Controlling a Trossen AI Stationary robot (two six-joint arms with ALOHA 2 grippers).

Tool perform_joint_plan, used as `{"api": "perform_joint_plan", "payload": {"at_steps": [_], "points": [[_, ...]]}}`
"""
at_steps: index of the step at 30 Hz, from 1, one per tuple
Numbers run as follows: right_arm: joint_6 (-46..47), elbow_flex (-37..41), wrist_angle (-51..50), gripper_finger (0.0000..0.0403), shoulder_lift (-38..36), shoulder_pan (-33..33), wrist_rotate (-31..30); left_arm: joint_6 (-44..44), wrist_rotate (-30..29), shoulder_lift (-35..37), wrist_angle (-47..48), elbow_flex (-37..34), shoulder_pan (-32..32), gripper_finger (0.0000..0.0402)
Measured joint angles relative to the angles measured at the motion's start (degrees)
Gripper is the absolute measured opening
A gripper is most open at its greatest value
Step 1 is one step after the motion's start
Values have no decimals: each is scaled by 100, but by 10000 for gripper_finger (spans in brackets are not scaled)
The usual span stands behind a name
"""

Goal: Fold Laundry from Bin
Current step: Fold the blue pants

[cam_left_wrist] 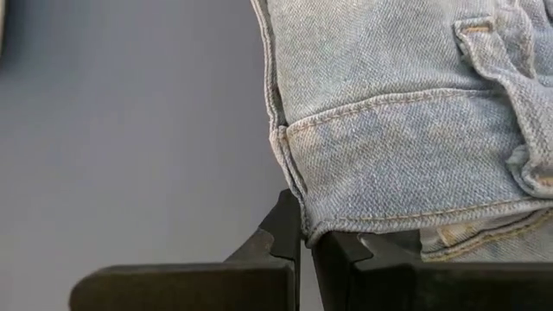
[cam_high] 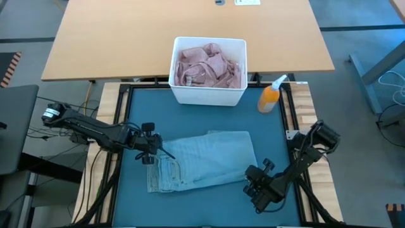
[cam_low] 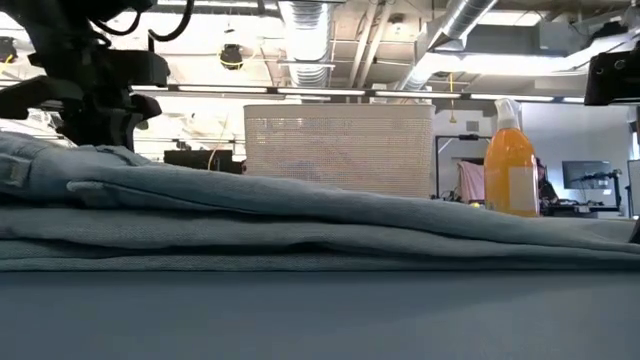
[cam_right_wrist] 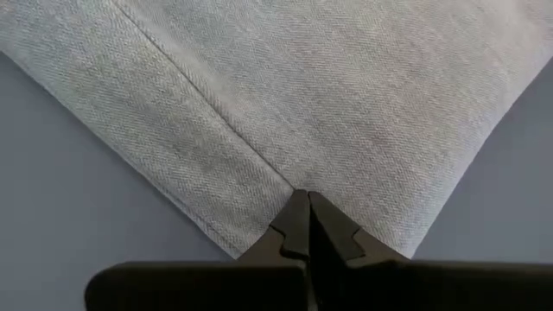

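Jeans: light blue denim jeans (cam_high: 202,161) lie folded and flat on the teal mat (cam_high: 209,120), in the middle of its front half. The waistband with a belt loop is at the left end. In the low view the jeans (cam_low: 300,225) show as a few flat layers across the whole width.
Bin: the white bin (cam_high: 209,92) stands at the back edge of the mat, in the middle, against the wooden desk (cam_high: 114,38) behind it.
Pink shirt: a dusty pink shirt (cam_high: 209,64) lies crumpled inside the bin and fills it.
Left gripper: the left gripper (cam_high: 154,154) is at the left end of the jeans, at the waistband. In the left wrist view its fingers (cam_left_wrist: 281,238) are pressed together on the corner edge of the denim (cam_left_wrist: 389,147).
Right gripper: the right gripper (cam_high: 254,185) is at the front right corner of the jeans. In the right wrist view its fingers (cam_right_wrist: 294,229) are closed together, pinching the denim (cam_right_wrist: 328,95) at a seam near the corner.
Spray bottle: an orange spray bottle (cam_high: 272,95) stands upright at the back right corner of the mat, just beside the bin, not touching it.
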State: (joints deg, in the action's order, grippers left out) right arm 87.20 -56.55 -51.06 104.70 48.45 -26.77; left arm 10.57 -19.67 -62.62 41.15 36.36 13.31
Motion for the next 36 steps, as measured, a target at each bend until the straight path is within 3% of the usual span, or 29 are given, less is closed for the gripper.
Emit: {"api": "perform_joint_plan", "payload": {"at_steps": [7,12,18,23,25,29,31,33,36], "points": [[345,1,-103,19,-31,-75,449,59,-158,-2,102,57,-215,0],[388,2,-97,19,-34,-98,448,-101,477,-34,67,59,-332,5],[253,-6,-81,19,-137,-170,412,-474,594,10,292,293,-342,60],[199,6,-60,20,-345,-201,433,-292,535,-38,2019,1060,-340,117],[186,15,-67,20,-424,-205,418,46,786,-36,2290,1311,-344,134],[87,17,-82,20,-534,-207,336,377,2552,57,1651,1340,-119,148],[-18,17,-83,20,-539,-246,316,564,3072,62,1058,1294,235,148],[-71,15,-80,20,-539,-268,305,795,3017,62,575,1233,726,145],[-154,15,-73,20,-543,-295,262,974,2404,-47,-404,1217,1460,138]]}}
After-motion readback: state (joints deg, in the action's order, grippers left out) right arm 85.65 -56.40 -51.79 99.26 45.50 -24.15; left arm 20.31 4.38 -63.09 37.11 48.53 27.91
